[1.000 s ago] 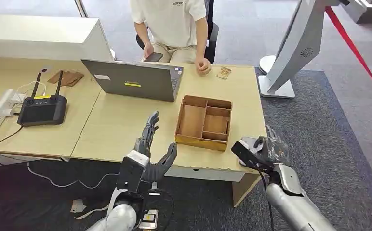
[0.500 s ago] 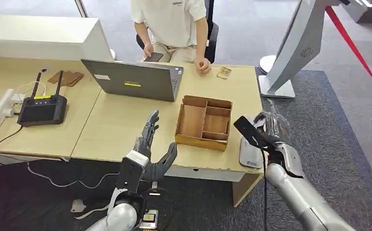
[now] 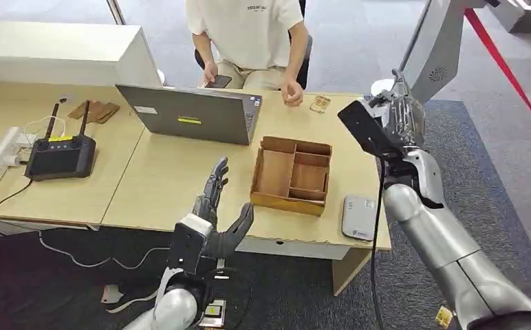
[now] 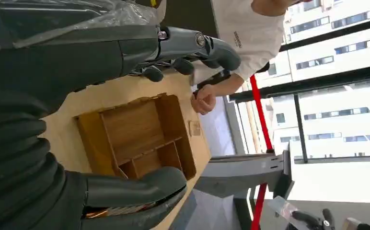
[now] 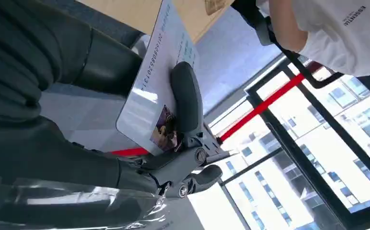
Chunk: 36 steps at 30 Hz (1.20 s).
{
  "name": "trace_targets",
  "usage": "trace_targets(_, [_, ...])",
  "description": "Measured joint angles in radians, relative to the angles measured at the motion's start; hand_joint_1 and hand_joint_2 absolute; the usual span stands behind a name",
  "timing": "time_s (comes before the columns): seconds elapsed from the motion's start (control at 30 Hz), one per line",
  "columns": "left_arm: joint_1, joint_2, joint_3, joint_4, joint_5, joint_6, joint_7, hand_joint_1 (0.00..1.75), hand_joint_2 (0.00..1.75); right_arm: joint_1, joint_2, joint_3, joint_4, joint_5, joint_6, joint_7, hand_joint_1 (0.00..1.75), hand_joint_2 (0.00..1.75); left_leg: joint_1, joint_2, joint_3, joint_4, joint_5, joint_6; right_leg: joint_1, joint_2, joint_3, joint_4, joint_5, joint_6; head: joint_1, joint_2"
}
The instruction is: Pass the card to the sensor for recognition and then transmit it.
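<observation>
Right hand (image 3: pixel 395 124) pinches the card (image 5: pixel 156 91), raised above the table's far right corner, well clear of the sensor (image 3: pixel 358 216) near the front edge; looks like handover toward the person (image 3: pixel 249 34). Left hand (image 3: pixel 214 216) empty, fingers spread, probably waiting.

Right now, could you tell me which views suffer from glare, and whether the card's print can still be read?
Right wrist view: the windows behind are blown out white, yet the card in the right hand is sharp enough to show a row of digits and a small photo. Left wrist view: bright windows wash out the upper right side. Head view: even light, the card's print can't be seen.
</observation>
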Motion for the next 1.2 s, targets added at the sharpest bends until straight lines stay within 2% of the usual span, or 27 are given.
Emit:
trace_targets(0.4, [-0.055,-0.016,-0.042,0.032,0.082,0.0,-0.038,0.0,1.75,-0.119,0.046,0.036,0.024,0.066,0.105,0.019,1.75,1.75,0.0,0.0,-0.001,0.0,0.0,0.0,0.0,0.0,0.0,0.0,0.0,0.0,0.0,0.0])
trace_targets(0.6, [-0.093,-0.024,-0.079,0.053,0.146,0.0,-0.068,0.0,1.75,-0.186,0.093,0.058,0.119,0.056,0.168,0.024,1.75,1.75,0.0,0.0,-0.001,0.0,0.0,0.0,0.0,0.0,0.0,0.0,0.0,0.0,0.0,0.0])
trace_targets(0.8, [-0.126,-0.03,-0.116,0.074,0.173,0.0,-0.08,0.0,1.75,-0.23,0.136,0.082,0.233,0.054,0.174,0.035,1.75,1.75,0.0,0.0,-0.001,0.0,0.0,0.0,0.0,0.0,0.0,0.0,0.0,0.0,0.0,0.0])
trace_targets(1.2, [-0.132,-0.032,-0.14,0.097,0.175,0.0,-0.081,0.0,1.75,-0.238,0.161,0.121,0.342,0.054,0.173,0.038,1.75,1.75,0.0,-0.002,-0.006,0.001,0.0,0.0,0.0,-0.001,-0.005,0.0,-0.001,0.001,0.0,0.0])
